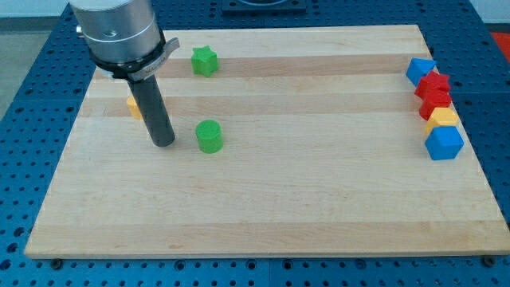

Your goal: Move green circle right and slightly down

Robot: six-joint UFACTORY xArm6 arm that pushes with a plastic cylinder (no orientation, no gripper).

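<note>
Camera view: green circle [209, 136] on wooden board [263, 207], well left of the block cluster at the view's right. My tip [163, 144], bare, holding nothing, just left of green circle, apart. Push rightward from slightly above its centre; steer gently downward.

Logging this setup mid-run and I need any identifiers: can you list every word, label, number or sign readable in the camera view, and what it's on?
No text can be read anywhere in this view.
Arm housing: a small plate at its lower rim carries marks too small and blurred to read.
Wooden board: no print.
Green circle, green star and the other blocks: no markings.
My tip, just left of the green circle: plain dark rod.
</note>
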